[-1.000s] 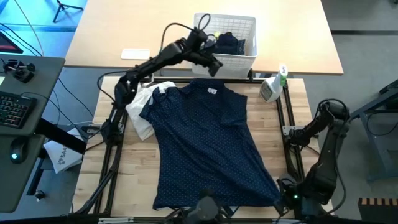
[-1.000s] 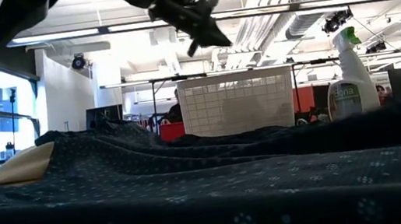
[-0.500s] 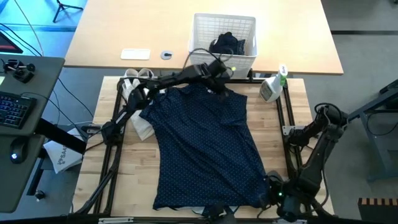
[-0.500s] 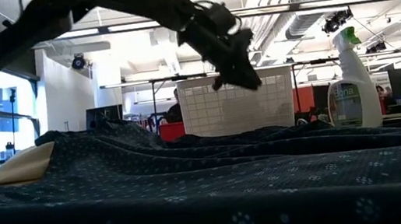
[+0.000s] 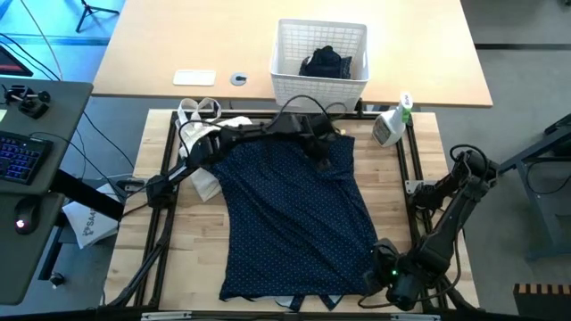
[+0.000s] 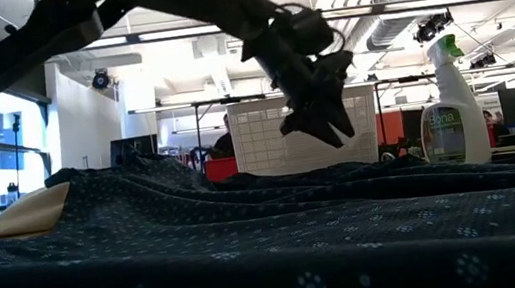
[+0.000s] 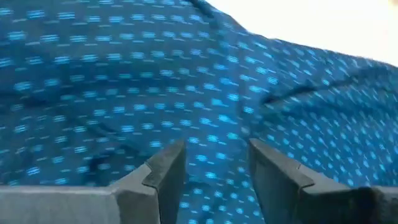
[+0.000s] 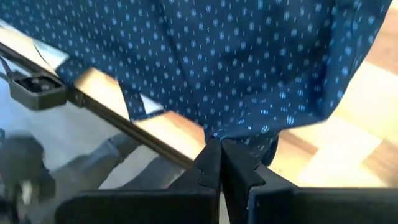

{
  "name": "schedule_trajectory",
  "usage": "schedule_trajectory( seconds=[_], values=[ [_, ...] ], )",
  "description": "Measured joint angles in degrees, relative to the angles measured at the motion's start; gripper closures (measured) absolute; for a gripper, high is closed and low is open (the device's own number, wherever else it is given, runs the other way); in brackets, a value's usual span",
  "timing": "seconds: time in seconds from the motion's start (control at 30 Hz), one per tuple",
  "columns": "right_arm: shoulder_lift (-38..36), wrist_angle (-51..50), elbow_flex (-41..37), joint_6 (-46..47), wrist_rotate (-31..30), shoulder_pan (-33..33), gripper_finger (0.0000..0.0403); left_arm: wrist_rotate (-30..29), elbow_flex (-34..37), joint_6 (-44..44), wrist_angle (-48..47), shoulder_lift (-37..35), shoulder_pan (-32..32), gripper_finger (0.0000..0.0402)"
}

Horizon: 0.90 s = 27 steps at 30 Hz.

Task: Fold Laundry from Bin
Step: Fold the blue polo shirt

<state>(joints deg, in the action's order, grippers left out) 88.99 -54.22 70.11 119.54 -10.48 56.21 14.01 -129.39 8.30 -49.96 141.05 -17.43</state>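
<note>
Dotted navy shirt (image 5: 294,214) flat on surface (image 5: 192,259): soft, light, limp; grip hem or collar edge. Left tool (image 7: 211,171) parted, empty, over shirt by sleeve. Right tool (image 8: 221,163) closed at hem corner.

Dotted navy shirt (image 5: 299,214): soft woven cloth, matt, lay in loose wrinkles. Table (image 5: 192,263): pale wood planks, smooth, grain showed. Bin (image 5: 290,55): white plastic, fine lattice walls, slight sheen. Spray bottle (image 5: 389,125): glossy plastic. Frame rails (image 5: 166,223): dark metal, matt. Left gripper (image 7: 212,168) fingers: dull grey, smooth-looking.
</note>
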Motion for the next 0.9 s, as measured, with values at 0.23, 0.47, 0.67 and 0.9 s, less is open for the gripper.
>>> schedule_trajectory(
  seconds=[0.23,0.47,0.67,0.9],
  values=[
    [0.00,-0.76,0.00,-0.04,-3.03,0.02,0.0403,-11.19,-0.02,-22.96,-2.19,0.00,6.81,0.0245],
    [-0.02,-0.78,0.00,-0.06,-3.11,0.07,0.0403,-16.69,0.17,-33.88,1.66,1.27,9.74,0.0245],
    [-0.04,-0.55,0.00,-0.08,-3.11,0.25,0.0403,-25.75,0.35,-34.39,1.51,4.23,9.58,0.0245],
    [-0.04,-0.56,0.00,-0.06,-3.07,0.89,0.0403,-30.00,0.33,-34.32,2.41,4.44,9.57,0.0270]
  ],
)
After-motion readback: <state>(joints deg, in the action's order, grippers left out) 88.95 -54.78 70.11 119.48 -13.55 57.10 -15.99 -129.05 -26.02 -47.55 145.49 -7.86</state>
